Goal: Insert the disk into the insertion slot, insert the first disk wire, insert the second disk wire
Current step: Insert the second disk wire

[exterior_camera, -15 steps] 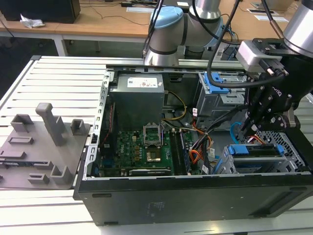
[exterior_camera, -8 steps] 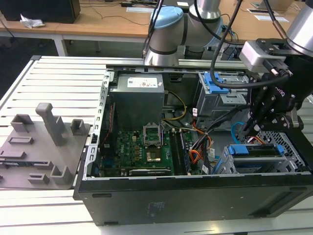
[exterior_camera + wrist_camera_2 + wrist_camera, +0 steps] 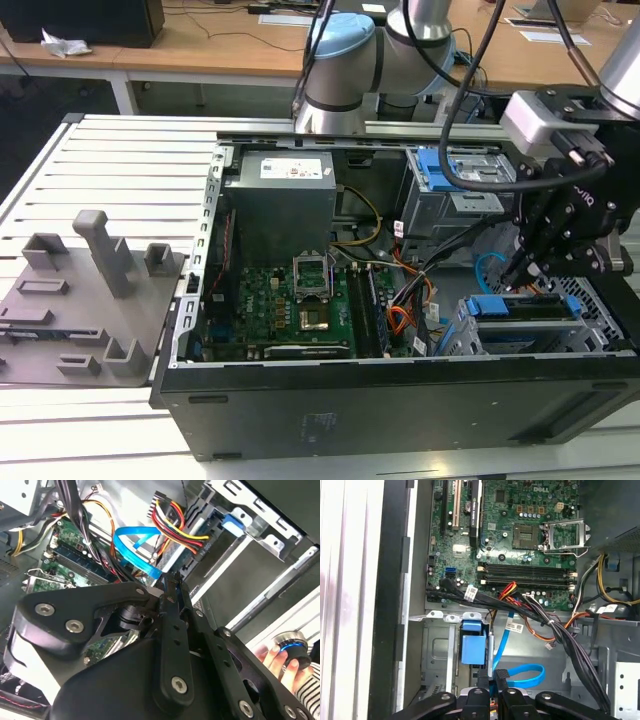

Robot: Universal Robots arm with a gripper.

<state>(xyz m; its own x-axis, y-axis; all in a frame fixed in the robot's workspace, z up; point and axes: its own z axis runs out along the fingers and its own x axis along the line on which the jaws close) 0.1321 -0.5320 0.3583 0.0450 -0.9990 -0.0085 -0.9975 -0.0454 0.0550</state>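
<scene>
Tool [image 3: 493,676] pinches the second disk wire [image 3: 522,675].

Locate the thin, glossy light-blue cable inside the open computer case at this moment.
The thin, glossy light-blue cable curls in a loop just ahead of the black gripper in the first wrist view, beside the blue plastic latch and below the green motherboard.

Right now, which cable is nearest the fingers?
The light-blue looped cable beside the gripper, not the orange-yellow bundle or the black bundle farther off.
</scene>
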